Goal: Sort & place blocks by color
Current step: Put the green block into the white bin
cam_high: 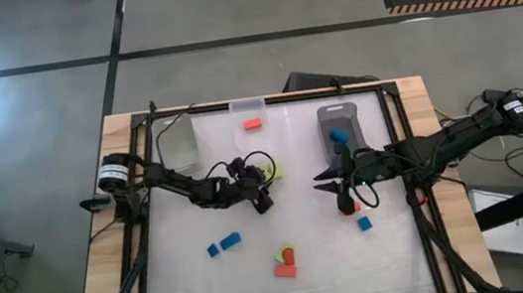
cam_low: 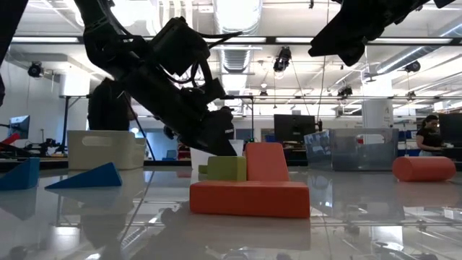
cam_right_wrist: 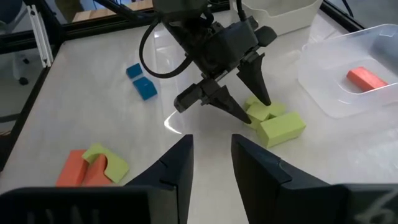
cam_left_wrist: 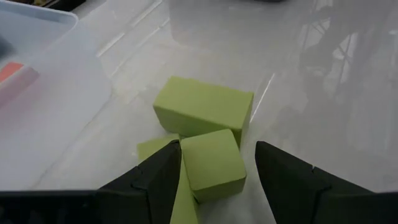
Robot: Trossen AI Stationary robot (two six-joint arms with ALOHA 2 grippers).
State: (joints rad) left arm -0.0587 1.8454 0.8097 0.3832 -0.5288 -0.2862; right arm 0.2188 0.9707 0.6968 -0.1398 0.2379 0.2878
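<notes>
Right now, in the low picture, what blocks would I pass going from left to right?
blue block → blue wedge → green block → orange bar → orange roll

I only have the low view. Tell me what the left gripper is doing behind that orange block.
Observer: The left gripper is open, its fingers straddling a small green cube.
Operator: Say what else lies beside that cube.
Observer: A larger green block sits right against it, and a flat green piece beside them.
Operator: Report the right gripper.
Observer: The right gripper hangs empty near the grey bin, which holds a blue block.
Operator: Name what the clear bin holds.
Observer: The clear bin holds one orange block.
</notes>
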